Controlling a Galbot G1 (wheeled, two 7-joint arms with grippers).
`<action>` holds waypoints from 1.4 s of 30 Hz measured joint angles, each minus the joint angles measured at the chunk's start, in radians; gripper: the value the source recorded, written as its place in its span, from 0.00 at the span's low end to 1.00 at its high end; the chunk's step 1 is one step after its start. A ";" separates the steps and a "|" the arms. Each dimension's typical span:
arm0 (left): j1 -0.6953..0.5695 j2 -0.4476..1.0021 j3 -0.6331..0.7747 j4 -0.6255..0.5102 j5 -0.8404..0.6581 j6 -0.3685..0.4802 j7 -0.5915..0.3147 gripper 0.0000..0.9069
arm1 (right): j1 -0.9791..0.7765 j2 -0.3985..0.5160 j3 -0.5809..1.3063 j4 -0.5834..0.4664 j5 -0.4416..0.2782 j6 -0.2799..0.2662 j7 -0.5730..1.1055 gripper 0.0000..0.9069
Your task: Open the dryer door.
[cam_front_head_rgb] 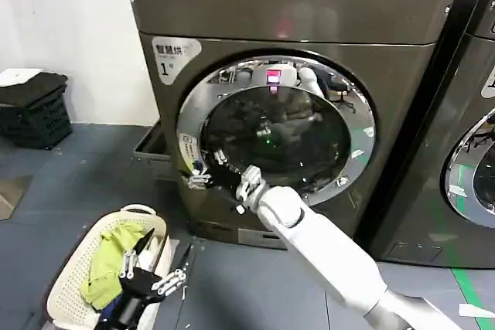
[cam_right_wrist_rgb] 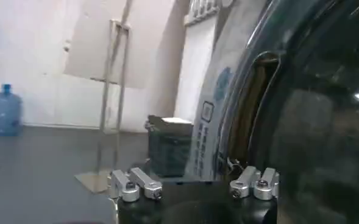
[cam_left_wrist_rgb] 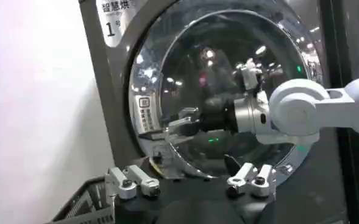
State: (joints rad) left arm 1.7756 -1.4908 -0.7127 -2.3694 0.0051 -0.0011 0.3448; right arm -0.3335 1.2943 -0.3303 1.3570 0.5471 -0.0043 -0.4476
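Note:
The dryer door (cam_front_head_rgb: 278, 125) is a round porthole with a wide chrome rim and dark glass, on the bronze-grey machine marked "1". My right gripper (cam_front_head_rgb: 203, 169) reaches up from the lower right to the door's left rim, fingers spread open with nothing in them. In the left wrist view the right gripper (cam_left_wrist_rgb: 178, 129) rests against the chrome rim of the door (cam_left_wrist_rgb: 228, 91). In the right wrist view a dark slot (cam_right_wrist_rgb: 252, 103) runs along the rim's edge beside that gripper (cam_right_wrist_rgb: 194, 182). My left gripper (cam_front_head_rgb: 152, 277) hangs low and open above the basket, apart from the door.
A white laundry basket (cam_front_head_rgb: 69, 268) with yellow-green cloth sits on the floor at lower left. A darker neighbouring machine (cam_front_head_rgb: 472, 152) stands right of the dryer. A black crate (cam_front_head_rgb: 35, 110) is by the wall at left, and a water bottle (cam_right_wrist_rgb: 2, 109) stands far off.

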 joint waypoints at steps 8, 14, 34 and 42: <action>-0.011 0.011 -0.017 0.006 -0.012 0.003 0.000 1.00 | 0.002 -0.045 -0.026 0.006 0.045 0.071 -0.132 1.00; -0.014 0.015 -0.026 0.006 -0.018 0.005 0.000 1.00 | 0.006 -0.072 -0.037 0.010 0.068 0.124 -0.206 1.00; -0.039 0.154 -0.180 0.034 -0.226 0.021 0.089 1.00 | -0.026 -0.201 -0.018 0.107 0.223 0.181 -0.579 1.00; -0.078 0.234 -0.270 0.077 -0.315 0.011 0.128 1.00 | -0.039 -0.254 -0.006 0.167 0.276 0.189 -0.698 1.00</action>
State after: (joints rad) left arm 1.6975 -1.2570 -0.9829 -2.2927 -0.3103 0.0097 0.4724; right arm -0.3725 1.0399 -0.3358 1.5244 0.8231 0.1852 -1.1453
